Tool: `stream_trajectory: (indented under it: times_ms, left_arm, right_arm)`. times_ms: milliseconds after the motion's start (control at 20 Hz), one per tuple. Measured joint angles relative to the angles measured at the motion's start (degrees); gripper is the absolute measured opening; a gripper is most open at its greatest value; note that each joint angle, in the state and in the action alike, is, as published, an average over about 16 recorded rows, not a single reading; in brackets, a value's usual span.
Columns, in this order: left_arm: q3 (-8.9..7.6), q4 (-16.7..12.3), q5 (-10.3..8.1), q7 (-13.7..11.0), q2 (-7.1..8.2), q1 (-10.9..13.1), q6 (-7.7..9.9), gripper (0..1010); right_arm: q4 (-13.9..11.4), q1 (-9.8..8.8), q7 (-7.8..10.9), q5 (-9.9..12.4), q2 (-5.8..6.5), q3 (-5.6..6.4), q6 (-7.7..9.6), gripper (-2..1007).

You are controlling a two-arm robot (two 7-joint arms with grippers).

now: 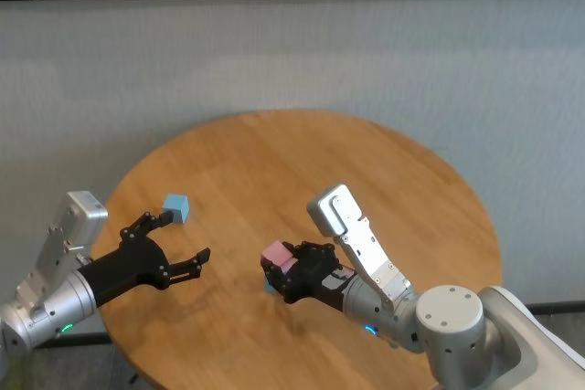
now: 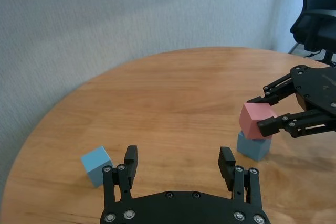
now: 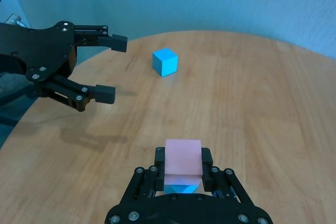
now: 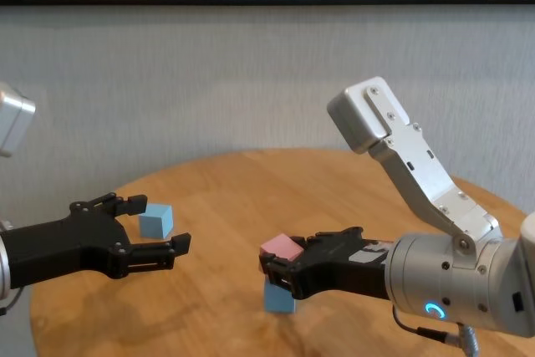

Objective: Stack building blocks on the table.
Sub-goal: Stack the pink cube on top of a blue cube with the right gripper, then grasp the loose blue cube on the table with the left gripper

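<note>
We see the right gripper point(image 1: 281, 268) clamped on the pink block point(image 1: 278, 256) near the table's point(image 1: 393, 189) middle. The pink block sits tilted directly over a light blue block point(image 2: 254, 146) (contact between the two cannot be confirmed). The left gripper point(image 1: 187, 237) hovers at about 8 o'clock with its fingers spread wide and nothing between them. The second light blue block point(image 1: 176, 207) rests on the table at about 9 o'clock, just beside the left gripper's far finger.
</note>
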Motion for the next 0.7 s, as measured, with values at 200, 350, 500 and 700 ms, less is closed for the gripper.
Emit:
stream_trajectory:
  times_ms: [200, 350, 500, 700]
  left_arm:
    - [0.0, 0.0, 0.0, 0.0, 0.0, 0.0, 0.0, 1000]
    - [0.0, 0.0, 0.0, 0.0, 0.0, 0.0, 0.0, 1000]
    - [0.0, 0.0, 0.0, 0.0, 0.0, 0.0, 0.0, 1000]
    - [0.0, 0.0, 0.0, 0.0, 0.0, 0.0, 0.0, 1000]
  right_arm:
    - [0.03, -0.03, -0.01, -0.16, -0.12, -0.04, -0.1, 392]
    - [0.0, -0.09, -0.03, -0.27, -0.2, -0.05, -0.18, 445]
    - [-0.06, -0.16, -0.07, -0.35, -0.28, -0.02, -0.26, 518]
    - [-0.38, -0.32, -0.08, -0.35, -0.33, 0.13, -0.3, 644]
